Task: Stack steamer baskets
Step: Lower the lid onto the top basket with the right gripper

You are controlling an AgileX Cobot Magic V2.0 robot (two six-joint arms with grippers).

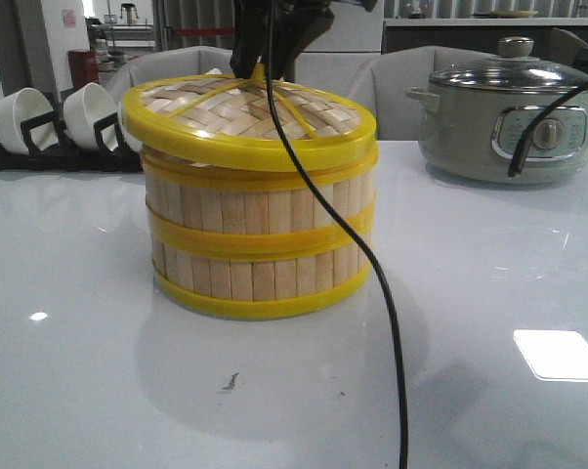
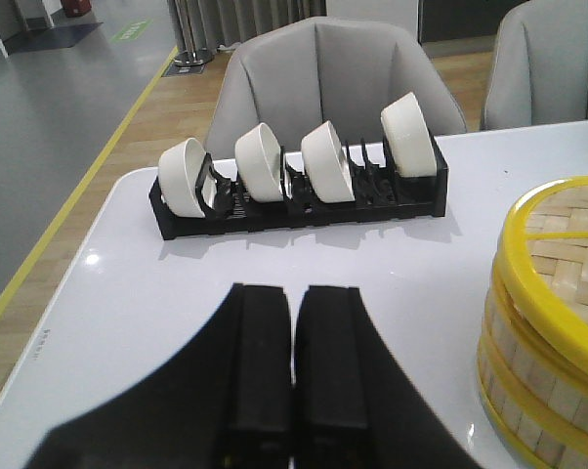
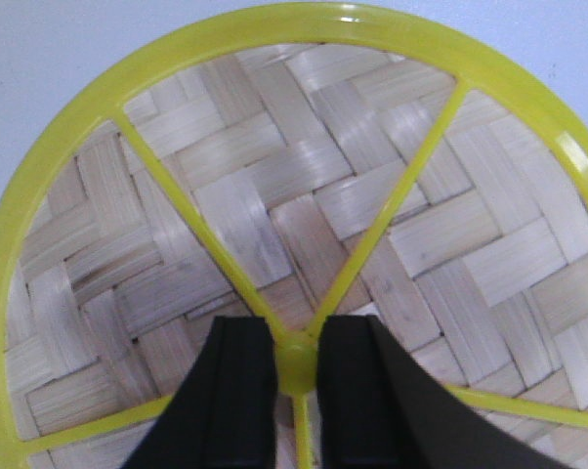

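Two steamer baskets stand stacked in the middle of the table, the upper basket [image 1: 255, 210] on the lower basket [image 1: 260, 280]. The woven bamboo lid [image 1: 216, 112] with its yellow rim lies on top, slightly tilted. My right gripper [image 1: 262, 66] comes down from above and is shut on the lid's yellow knob [image 3: 296, 363]. The right wrist view shows the gripper [image 3: 296, 337] over the lid's weave [image 3: 274, 195]. My left gripper [image 2: 292, 293] is shut and empty, over bare table to the left of the stack [image 2: 548, 391].
A black rack of white bowls [image 1: 50, 127] stands at the back left and also shows in the left wrist view [image 2: 304, 186]. A grey electric pot [image 1: 509, 117] with a glass lid sits at the back right. A black cable [image 1: 392, 322] hangs in front of the stack. Grey chairs stand behind the table.
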